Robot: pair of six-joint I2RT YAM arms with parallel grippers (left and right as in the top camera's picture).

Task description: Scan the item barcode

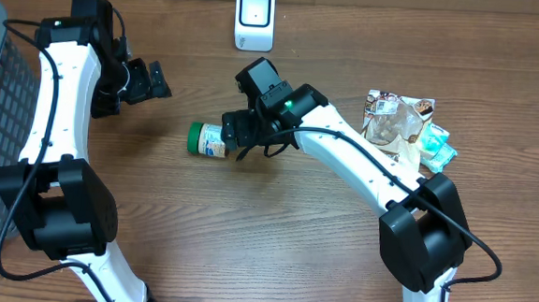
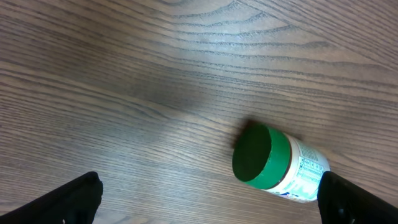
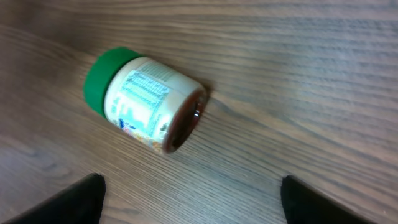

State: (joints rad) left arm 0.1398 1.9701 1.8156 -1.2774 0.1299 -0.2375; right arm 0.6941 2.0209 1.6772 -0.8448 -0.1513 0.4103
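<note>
Right arm [image 1: 344, 156] bends over toppled jar [image 1: 206, 139], jaws wide; left arm [image 1: 62, 91] aside, jaws wide.

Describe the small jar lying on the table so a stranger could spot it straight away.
Start at the brown wooden table and find the white box-shaped scanner at its far edge. Nearer, towards the middle, a small round jar lies on its side. Its green lid and white printed label set it apart from the crinkly snack packets to the right.
</note>
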